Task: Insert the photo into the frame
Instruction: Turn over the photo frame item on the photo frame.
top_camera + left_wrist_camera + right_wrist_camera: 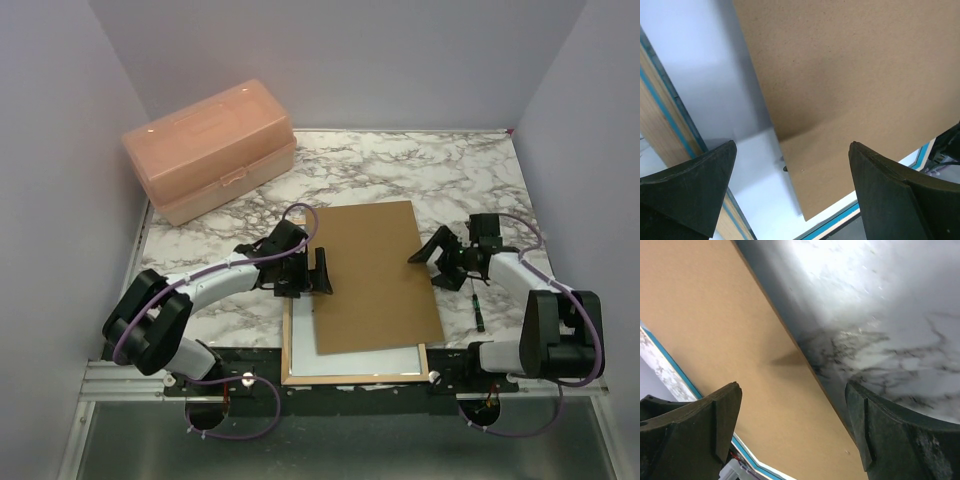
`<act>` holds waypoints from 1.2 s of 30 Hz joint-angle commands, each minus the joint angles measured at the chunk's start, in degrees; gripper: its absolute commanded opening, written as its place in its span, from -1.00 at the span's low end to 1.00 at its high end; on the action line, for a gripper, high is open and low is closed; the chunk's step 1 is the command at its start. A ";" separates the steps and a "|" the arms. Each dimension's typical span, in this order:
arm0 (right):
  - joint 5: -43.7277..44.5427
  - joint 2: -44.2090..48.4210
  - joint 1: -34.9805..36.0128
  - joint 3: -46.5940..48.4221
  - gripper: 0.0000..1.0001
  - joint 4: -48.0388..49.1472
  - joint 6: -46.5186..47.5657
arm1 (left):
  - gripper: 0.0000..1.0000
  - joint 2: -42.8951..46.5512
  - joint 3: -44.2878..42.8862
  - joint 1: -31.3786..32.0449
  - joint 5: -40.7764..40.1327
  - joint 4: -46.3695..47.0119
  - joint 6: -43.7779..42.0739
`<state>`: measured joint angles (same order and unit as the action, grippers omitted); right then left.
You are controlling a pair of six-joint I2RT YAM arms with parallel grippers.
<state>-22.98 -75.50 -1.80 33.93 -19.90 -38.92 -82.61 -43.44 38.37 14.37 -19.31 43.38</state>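
The frame [352, 380] lies flat at the table's near edge, its light wood rails facing up. Inside it lies a white sheet [360, 360], the photo with its plain back up; the print side is hidden. A brown backing board [375, 275] lies skewed over both, its far part reaching out onto the marble. My left gripper [322, 272] hovers open at the board's left edge, over the white sheet [752, 170] and a frame rail [665, 130]. At the board's right edge [740, 340] my right gripper [432, 262] is open too. Neither holds anything.
A translucent orange toolbox [210, 150] stands at the back left of the marble table [440, 175]. A small dark pen-like tool [478, 312] lies beside the right arm. Grey walls close the left, right and back sides.
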 commanded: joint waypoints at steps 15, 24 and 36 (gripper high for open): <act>-23.30 10.19 0.35 2.87 0.32 6.28 -1.78 | 0.80 -2.08 0.81 -0.55 7.96 8.24 0.57; -25.45 18.77 0.40 8.40 -0.09 -1.66 -3.11 | 0.80 -0.95 1.25 -0.58 8.48 8.74 0.94; -27.11 20.57 3.66 8.88 -0.05 -5.31 -3.10 | 0.80 -0.47 0.52 -0.47 8.75 8.54 0.87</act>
<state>-46.61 -55.70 -0.82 43.86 -23.99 -40.93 -84.01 -42.37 37.63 21.96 -11.92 44.27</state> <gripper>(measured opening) 0.469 0.903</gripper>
